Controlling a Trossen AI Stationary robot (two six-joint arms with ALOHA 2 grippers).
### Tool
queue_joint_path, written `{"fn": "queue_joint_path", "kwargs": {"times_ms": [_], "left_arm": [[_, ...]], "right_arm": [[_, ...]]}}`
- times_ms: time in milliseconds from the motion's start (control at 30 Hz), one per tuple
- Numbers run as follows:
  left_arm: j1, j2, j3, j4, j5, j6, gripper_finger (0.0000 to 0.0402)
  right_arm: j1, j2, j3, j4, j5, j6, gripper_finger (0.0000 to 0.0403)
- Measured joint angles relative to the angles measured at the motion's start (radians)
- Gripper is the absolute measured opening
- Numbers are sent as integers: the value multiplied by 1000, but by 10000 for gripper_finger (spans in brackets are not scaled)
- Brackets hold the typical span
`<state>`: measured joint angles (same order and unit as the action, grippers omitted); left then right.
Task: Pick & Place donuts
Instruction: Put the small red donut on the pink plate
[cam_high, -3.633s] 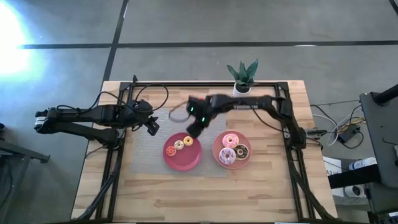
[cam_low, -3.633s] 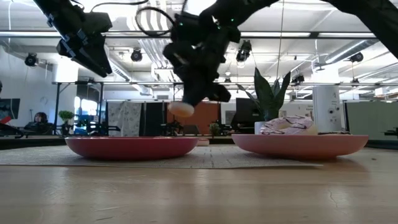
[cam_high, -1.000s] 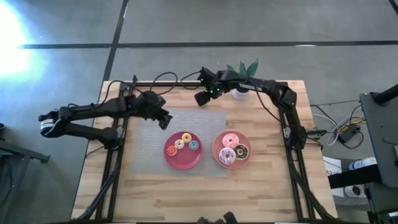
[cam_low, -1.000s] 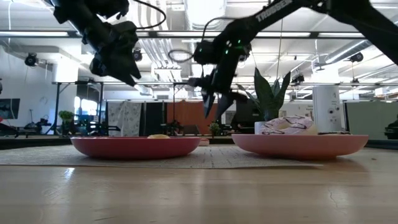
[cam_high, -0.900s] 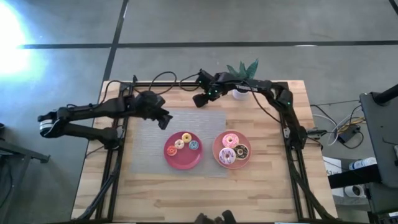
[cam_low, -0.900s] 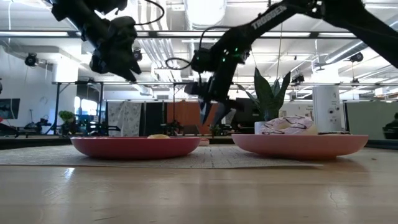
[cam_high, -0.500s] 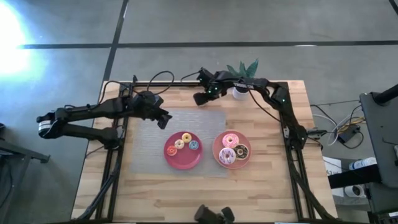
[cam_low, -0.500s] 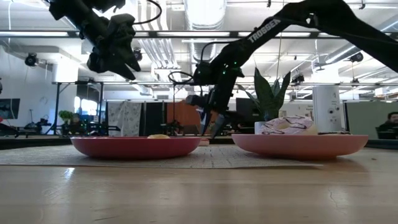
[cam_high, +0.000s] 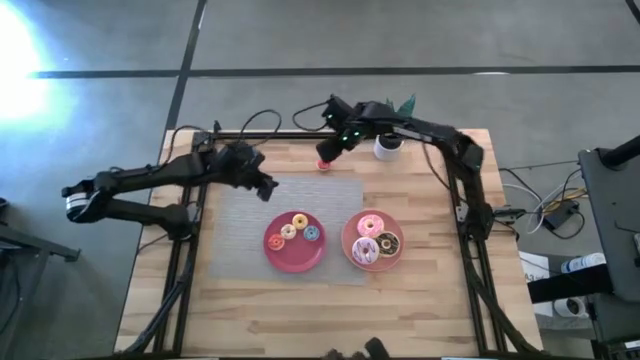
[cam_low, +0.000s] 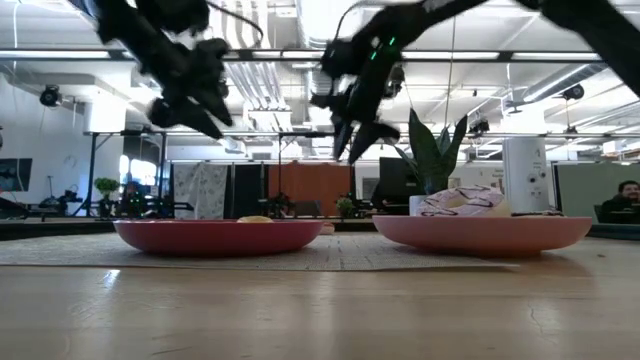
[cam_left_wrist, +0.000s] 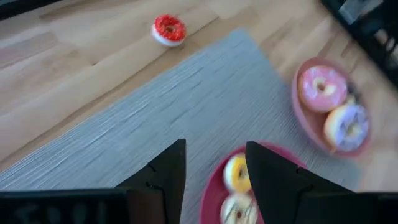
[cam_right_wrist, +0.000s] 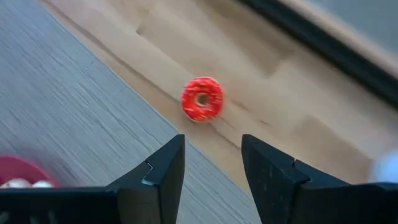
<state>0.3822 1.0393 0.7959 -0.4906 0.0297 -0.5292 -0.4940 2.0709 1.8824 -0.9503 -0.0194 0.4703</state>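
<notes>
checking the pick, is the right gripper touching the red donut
Apart. The right wrist view shows the red donut on bare wood ahead of the open right gripper.

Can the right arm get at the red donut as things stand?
Probably yes. The right gripper hangs open just above the red donut, which lies alone on bare wood beside the grey mat, nothing between them.

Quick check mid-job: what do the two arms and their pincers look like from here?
Both arms are dark, jointed and slim, with black cables looping off them. The right arm shows a green light near its wrist. Each pincer, left and right, has two flat black angular fingers.
</notes>
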Motion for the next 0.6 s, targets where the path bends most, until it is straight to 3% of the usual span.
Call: {"fn": "queue_joint_path", "kwargs": {"times_ms": [167, 400, 600], "left_arm": [[127, 184, 39, 180, 218, -15, 140], [143, 517, 280, 116, 189, 140, 140], [178, 771, 548, -48, 153, 268, 140]], "right_arm": [[6, -169, -52, -70, 72, 29, 151], [6, -362, -168, -132, 205, 107, 151], [7, -470, -285, -103, 242, 150, 151]]}}
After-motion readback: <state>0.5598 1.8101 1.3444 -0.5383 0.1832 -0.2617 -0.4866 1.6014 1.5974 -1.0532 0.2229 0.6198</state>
